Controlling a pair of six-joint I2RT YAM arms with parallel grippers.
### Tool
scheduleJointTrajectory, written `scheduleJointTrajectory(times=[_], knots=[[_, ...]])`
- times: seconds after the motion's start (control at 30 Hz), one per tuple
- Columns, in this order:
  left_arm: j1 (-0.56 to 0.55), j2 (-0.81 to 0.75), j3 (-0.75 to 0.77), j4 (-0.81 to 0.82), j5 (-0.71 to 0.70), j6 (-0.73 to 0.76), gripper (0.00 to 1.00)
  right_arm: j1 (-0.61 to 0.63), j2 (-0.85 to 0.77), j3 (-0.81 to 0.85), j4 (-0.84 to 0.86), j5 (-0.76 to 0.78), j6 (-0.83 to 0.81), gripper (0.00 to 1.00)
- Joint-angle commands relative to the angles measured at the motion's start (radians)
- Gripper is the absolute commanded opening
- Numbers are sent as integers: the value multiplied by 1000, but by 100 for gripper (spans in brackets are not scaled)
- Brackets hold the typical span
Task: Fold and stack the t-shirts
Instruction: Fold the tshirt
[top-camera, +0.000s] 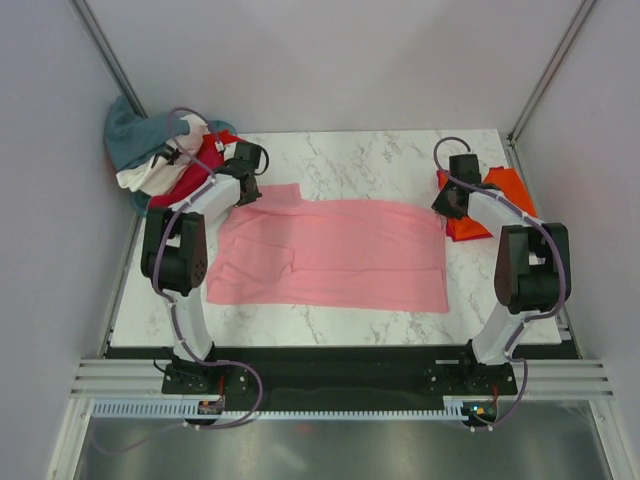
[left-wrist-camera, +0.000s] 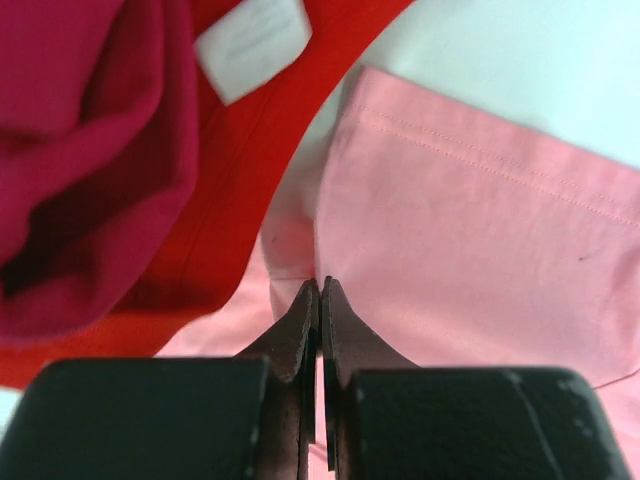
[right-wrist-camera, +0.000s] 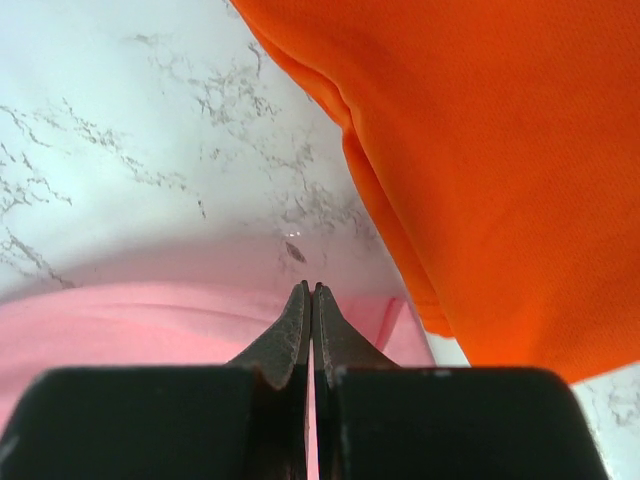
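Observation:
A light pink t-shirt (top-camera: 330, 255) lies across the marble table (top-camera: 380, 155) with its near side folded in. My left gripper (top-camera: 248, 190) is at the shirt's far left corner. In the left wrist view its jaws (left-wrist-camera: 320, 285) are shut, pinching the pink cloth (left-wrist-camera: 480, 220) at a sleeve fold. My right gripper (top-camera: 447, 205) is at the far right corner. Its jaws (right-wrist-camera: 313, 287) are shut on the pink edge (right-wrist-camera: 120, 330). A folded bright orange t-shirt (top-camera: 505, 190) (right-wrist-camera: 500, 150) lies just right of that corner. Red (left-wrist-camera: 250, 150) and magenta (left-wrist-camera: 80, 150) t-shirts lie left of the left gripper.
A heap of teal-grey (top-camera: 130, 135), white (top-camera: 140, 178) and red (top-camera: 205, 160) shirts sits at the table's far left corner, partly over the edge. Grey walls close in the back and sides. Bare marble (right-wrist-camera: 120, 130) shows beyond the pink shirt.

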Motion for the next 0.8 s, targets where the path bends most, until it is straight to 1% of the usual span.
scheduleJointTrajectory(times=[0.0,0.3,0.6,0.77], knots=[[1,-112,-75,108,-71,-7,2,-8,-91,-44,8,19,15,0],[0,-261,-253,208,-140,-38,2,-31,-224,-158,8,45,27,0],[0,-295,-345,240,-188,-82,2,-32,-289,-219,10,48,32,0],[-2,-324,-405,286,-194,-76,2,-32,-322,-228,10,51,33,0]])
